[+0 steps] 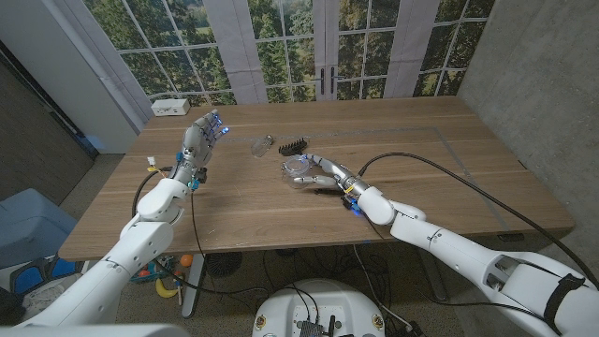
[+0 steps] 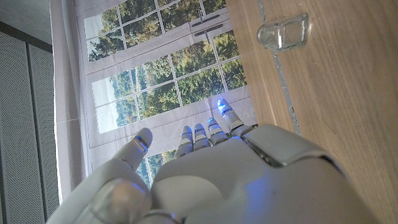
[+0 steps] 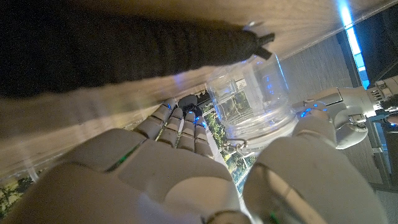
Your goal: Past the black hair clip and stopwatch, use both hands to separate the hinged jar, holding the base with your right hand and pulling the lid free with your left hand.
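- We saw bare wood around the work area in the head view: the wooden table point(image 1: 234, 201) ran open from frame centre toward the lower edge and to the right of centre, crossed by a black cable point(image 1: 449, 173) curving toward the right arm.
- The left hand point(image 1: 201, 140) stood raised at upper left of the frame, near the table's left edge; its fingers point(image 2: 211, 130) were extended and slightly apart, holding nothing.
- The jar base point(image 1: 299, 169), clear glass, lay at frame centre in the right hand point(image 1: 323, 173). In the right wrist view the glass point(image 3: 255, 106) sat between the fingers point(image 3: 180, 124) on one side and the thumb on the other, gripped. We could make out no contents through the glass.
- A small clear glass bottle lay by itself on the wood up and left of the base, between the two hands; it also showed at upper right of the left wrist view point(image 2: 283, 32).
- The black hair clip point(image 1: 294, 145) lay just right of the bottle, above the base.
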Controlling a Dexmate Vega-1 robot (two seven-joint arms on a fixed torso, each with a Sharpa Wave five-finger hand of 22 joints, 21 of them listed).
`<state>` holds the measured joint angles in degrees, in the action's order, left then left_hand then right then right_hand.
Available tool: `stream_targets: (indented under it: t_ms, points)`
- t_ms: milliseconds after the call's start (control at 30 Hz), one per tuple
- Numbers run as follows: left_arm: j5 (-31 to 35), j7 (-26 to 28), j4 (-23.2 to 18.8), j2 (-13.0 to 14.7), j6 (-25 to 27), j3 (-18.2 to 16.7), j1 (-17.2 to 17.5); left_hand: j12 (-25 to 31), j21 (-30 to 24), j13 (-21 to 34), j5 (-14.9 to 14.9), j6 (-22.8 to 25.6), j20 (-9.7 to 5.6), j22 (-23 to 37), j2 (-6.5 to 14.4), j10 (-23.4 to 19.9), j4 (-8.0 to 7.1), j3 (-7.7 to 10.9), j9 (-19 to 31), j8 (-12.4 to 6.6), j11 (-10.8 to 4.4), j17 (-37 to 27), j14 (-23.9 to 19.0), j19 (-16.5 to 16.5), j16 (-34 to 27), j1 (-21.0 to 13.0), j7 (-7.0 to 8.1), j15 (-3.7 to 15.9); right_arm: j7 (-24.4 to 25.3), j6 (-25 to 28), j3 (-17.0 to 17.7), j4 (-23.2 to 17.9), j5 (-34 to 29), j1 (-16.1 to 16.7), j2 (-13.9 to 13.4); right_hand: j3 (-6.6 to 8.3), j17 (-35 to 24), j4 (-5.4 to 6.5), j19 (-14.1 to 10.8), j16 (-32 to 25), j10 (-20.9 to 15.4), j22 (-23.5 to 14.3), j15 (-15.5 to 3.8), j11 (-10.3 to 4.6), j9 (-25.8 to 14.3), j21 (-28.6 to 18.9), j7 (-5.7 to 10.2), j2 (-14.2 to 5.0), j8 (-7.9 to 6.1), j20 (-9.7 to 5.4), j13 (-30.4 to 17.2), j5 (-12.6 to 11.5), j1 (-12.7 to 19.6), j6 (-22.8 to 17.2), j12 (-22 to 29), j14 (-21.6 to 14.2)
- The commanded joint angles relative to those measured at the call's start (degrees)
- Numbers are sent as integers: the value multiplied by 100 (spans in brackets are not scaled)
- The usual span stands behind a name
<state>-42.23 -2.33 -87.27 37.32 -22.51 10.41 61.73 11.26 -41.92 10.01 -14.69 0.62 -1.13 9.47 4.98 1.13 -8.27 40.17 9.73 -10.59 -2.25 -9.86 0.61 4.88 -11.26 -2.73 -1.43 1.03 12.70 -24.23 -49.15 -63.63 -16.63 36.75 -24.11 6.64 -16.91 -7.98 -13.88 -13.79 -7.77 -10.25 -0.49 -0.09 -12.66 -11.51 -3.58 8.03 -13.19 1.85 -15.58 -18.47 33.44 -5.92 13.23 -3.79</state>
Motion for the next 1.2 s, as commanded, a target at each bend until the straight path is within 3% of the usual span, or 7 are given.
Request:
stream_targets:
  t_ms: [33, 467, 733, 867, 967, 1033, 1200]
  points:
    - [-13, 0, -42, 35, 33, -32, 25, 2, 28, 9, -37, 55, 5, 11, 387, -34, -18, 9, 16, 8, -14, -18, -25, -41, 18, 59, -24, 28, 37, -247, -179, 502, -14, -210, 236, -57, -35, -24, 21, -39, 7, -26, 7, -2, -29, 10, -36, 43, -28, 83, -33, -33, 25, 11, 3, 11]
    - [-51, -21, -48, 33, 53, -49, 32, 1, 66, 9, -46, 56, 12, 12, 385, -54, -14, 14, 17, 11, -14, -16, -41, -62, 24, 75, -25, 27, 87, -591, -348, 1037, 22, -404, 502, 21, -80, -28, -88, -115, -93, -23, 122, 126, -35, -40, -149, -202, -67, 287, -56, -133, 290, -69, 40, -101]
    - [-65, -44, -30, 32, 72, -44, 12, 0, 88, 10, -51, 60, 17, 12, 384, -64, -12, 17, 17, 11, -20, -16, -53, -71, 26, 83, -25, 26, 267, -860, -412, 1373, 38, -473, 664, 103, -117, -57, -258, -225, -348, -21, -10, 26, -43, -92, -95, -363, -175, 292, -88, -258, 559, -299, 125, -321]
    - [-78, -63, -8, 18, 65, -40, 3, -1, 96, 10, -53, 63, 25, 13, 383, -67, -12, 18, 17, 11, -21, -15, -56, -79, 27, 86, -27, 26, 361, -1000, -432, 1547, 62, -500, 744, 126, -151, -65, -344, -317, -548, -24, -85, -129, -60, -112, 52, -414, -293, 292, -130, -313, 683, -528, 190, -499]
    - [-89, -78, 7, 12, 58, -41, 0, -2, 103, 10, -54, 63, 25, 13, 383, -70, -11, 19, 17, 12, -18, -15, -59, -83, 28, 88, -26, 25, 349, -1103, -436, 1698, 142, -523, 814, 175, -187, -88, -376, -368, -717, -27, -150, -291, -81, -112, 244, -482, -407, 298, -180, -350, 846, -721, 245, -563]
    - [-93, -76, 11, 8, 55, -43, 3, -4, 110, 10, -56, 63, 26, 13, 383, -69, -11, 20, 17, 12, -18, -15, -61, -87, 30, 91, -25, 27, 316, -1132, -441, 1777, 192, -543, 852, 247, -214, -107, -392, -410, -841, -28, -204, -320, -94, -111, 367, -583, -486, 300, -212, -348, 990, -859, 284, -616]
    - [-96, -70, -1, 9, 41, -56, 26, -6, 124, 10, -59, 58, 25, 14, 382, -72, -11, 21, 17, 15, -22, -15, -61, -91, 33, 95, -22, 25, 472, -1093, -490, 1848, 102, -568, 894, 491, -323, -165, -447, -576, -1356, -29, -359, -477, -113, -105, 557, -869, -862, 294, -349, 19, 1514, -1561, 435, -784]
